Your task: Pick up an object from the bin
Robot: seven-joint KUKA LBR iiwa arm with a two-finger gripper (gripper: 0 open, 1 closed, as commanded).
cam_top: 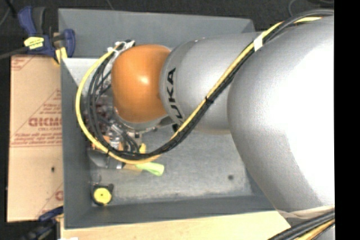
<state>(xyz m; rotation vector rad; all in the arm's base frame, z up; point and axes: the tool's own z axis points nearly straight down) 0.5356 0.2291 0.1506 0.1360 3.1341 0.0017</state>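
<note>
The silver KUKA arm point(225, 87), with its orange wrist cover point(138, 84), hangs low over the grey metal bin point(236, 177). The gripper point(115, 144) sits under that cover near the bin's left wall, and whether it is open or closed cannot be told. A clean pick probably calls for centring on one item and descending straight, clear of that wall. The likeliest target, a pale green plastic stick point(149, 168), lies just beside the gripper. A small round yellow disc point(102, 195) lies apart, toward the front corner.

1 yellow disc point(102, 195), 1 green stick point(151, 168).
</note>
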